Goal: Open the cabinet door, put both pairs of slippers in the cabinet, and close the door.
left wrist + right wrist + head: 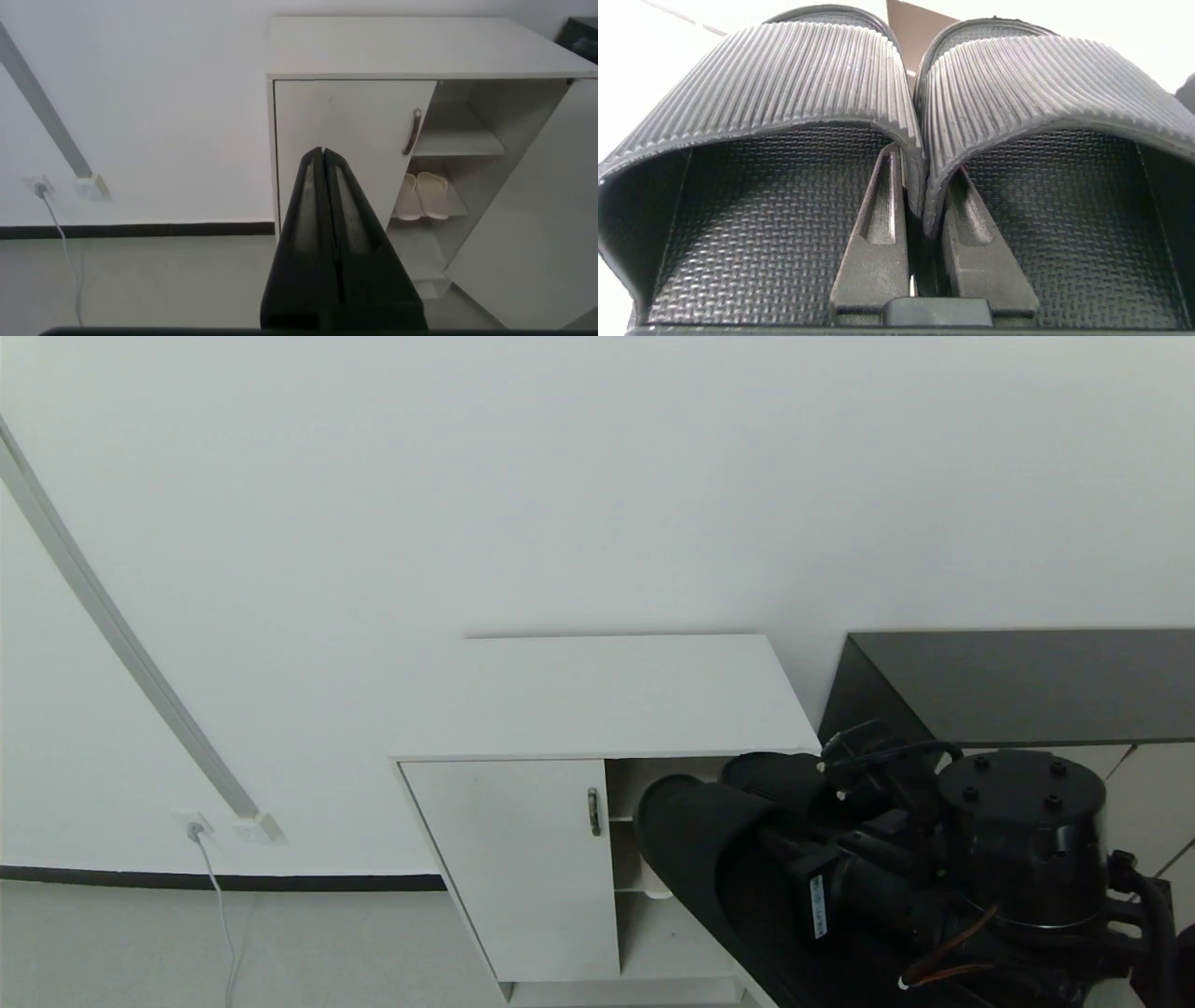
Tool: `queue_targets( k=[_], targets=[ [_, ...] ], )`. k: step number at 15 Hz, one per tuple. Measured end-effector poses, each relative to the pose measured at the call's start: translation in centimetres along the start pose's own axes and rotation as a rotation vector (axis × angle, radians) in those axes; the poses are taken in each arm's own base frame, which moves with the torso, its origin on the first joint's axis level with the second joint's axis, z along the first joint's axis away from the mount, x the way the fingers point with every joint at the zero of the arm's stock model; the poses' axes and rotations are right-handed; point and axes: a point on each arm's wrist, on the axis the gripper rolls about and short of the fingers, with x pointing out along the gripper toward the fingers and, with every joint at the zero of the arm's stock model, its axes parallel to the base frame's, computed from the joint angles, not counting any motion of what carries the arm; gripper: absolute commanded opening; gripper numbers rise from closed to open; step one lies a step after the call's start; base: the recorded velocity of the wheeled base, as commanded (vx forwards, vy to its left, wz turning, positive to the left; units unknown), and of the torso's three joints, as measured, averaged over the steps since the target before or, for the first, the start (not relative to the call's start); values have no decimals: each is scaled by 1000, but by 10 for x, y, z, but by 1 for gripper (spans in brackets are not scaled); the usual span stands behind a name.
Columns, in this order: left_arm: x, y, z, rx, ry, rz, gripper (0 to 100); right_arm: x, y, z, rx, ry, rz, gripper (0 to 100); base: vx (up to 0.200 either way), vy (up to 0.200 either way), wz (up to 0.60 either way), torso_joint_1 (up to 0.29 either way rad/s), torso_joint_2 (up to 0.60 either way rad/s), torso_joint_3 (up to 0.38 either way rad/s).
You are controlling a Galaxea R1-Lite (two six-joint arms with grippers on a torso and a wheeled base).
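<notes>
The white box-shaped cabinet point(597, 700) stands against the wall, 1 door point(523, 859) shut and the other side open. The pair of black ribbed rubber slippers point(695, 831) hangs just before that opening, the right gripper point(924, 168) with its jaws clamped on their 2 touching inner walls, while a pair of cream slippers point(430, 194) lies on a shelf inside. The left gripper point(323, 159) faces the shut door, jaws pressed together on nothing.

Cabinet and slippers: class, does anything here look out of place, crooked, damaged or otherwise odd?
Nothing stands out. The cabinet stands square, with one side open. The white slippers lie side by side inside it, and the right hand grips the black slippers together, evenly.
</notes>
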Motion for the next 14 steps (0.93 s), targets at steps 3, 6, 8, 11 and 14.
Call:
queue_targets(
  k=[3, 6, 8, 11, 14],
  targets=[
    [0, 0, 0, -1, 1, -1, 0, 0, 0, 0, 0, 1, -2, 0, 0, 0, 0, 0, 0, 0],
    [0, 0, 0, -1, 0, -1, 0, 0, 0, 0, 0, 1, 1, 0, 0, 0, 0, 0, 0, 0],
    [0, 0, 0, -1, 0, -1, 0, 0, 0, 0, 0, 1, 0, 0, 0, 0, 0, 0, 0, 0],
    [0, 0, 0, -1, 0, -1, 0, 0, 0, 0, -1, 2, 2, 0, 0, 0, 0, -76, 159, 93],
    [0, 0, 0, -1, 1, -1, 0, 1, 0, -2, -3, 10, 1, 0, 0, 0, 0, -150, 334, 168]
  ],
)
